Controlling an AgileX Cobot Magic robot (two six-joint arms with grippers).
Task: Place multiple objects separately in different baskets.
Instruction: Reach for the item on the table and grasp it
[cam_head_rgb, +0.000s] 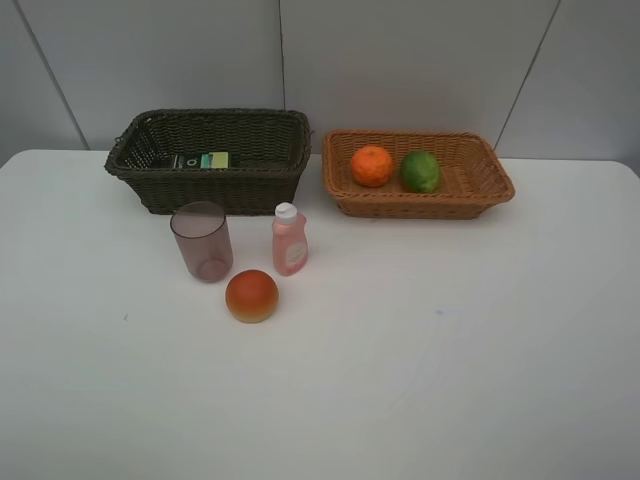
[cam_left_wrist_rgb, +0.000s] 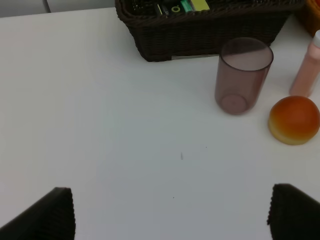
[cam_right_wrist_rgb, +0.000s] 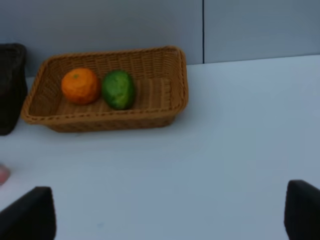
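Note:
The dark brown basket (cam_head_rgb: 150, 180) stands at the back left and holds a dark item with a green and yellow label (cam_head_rgb: 205, 160). The light tan basket (cam_head_rgb: 480, 195) at the back right holds the orange (cam_head_rgb: 371, 166) and the green fruit (cam_head_rgb: 421, 171). The mauve cup (cam_head_rgb: 201, 241), the pink bottle (cam_head_rgb: 289, 240) and the red-orange fruit (cam_head_rgb: 251, 296) stand on the table in front of the dark basket. My left gripper (cam_left_wrist_rgb: 170, 215) is open and empty, well short of the cup (cam_left_wrist_rgb: 243, 75). My right gripper (cam_right_wrist_rgb: 170, 215) is open and empty, short of the tan basket (cam_right_wrist_rgb: 177, 75).
The white table (cam_head_rgb: 450, 350) stretches wide in front of the baskets. A grey panelled wall (cam_head_rgb: 400, 60) rises right behind them. Neither arm shows in the exterior high view.

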